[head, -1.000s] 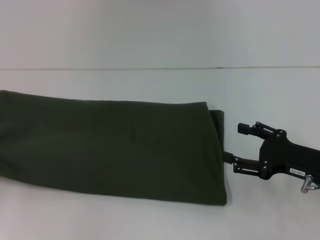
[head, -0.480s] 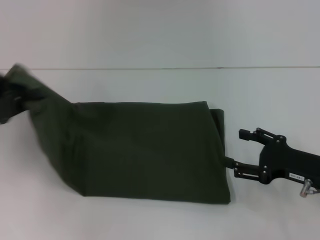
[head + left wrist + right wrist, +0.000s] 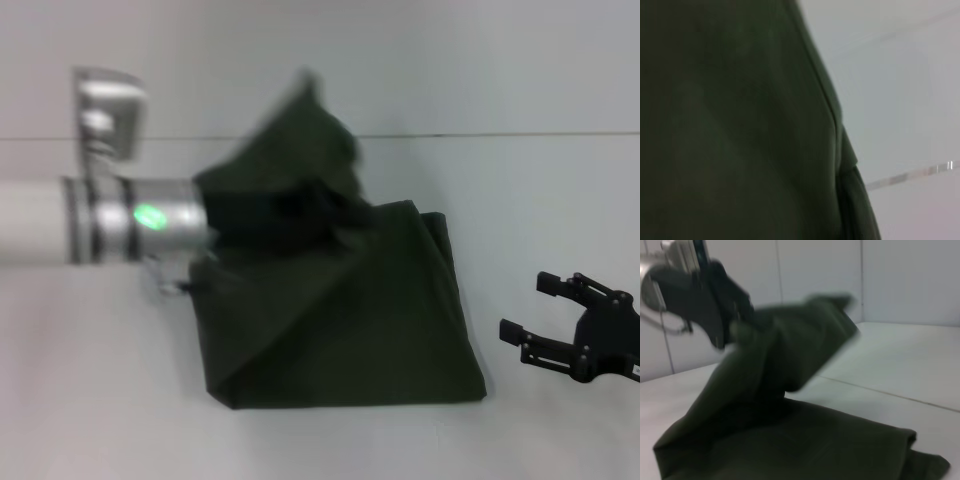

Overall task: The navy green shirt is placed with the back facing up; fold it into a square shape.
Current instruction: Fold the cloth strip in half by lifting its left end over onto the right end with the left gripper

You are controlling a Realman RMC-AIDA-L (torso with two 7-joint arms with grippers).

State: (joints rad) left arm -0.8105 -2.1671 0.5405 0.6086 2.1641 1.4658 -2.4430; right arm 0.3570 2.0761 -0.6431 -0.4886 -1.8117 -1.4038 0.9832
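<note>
Head cam looks down on shirt (image 3: 340, 320); L wrist cam pressed close, R wrist low, farther off — all share it.

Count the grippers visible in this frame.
2. The right gripper hovers open over the table, right of the shirt, touching nothing. The left gripper holds the shirt's lifted end above its middle; cloth partly hides its fingers.

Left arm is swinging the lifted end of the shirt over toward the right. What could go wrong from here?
1. The dark olive-green cotton shirt hangs bunched and twisted from the left gripper, so the flap may land creased rather than flat.
2. The edges may not line up, leaving a skewed shape, not a square.
3. The right gripper hovers open over the white table, clear of the shirt, so nothing pins the lower layer; it could drag.
</note>
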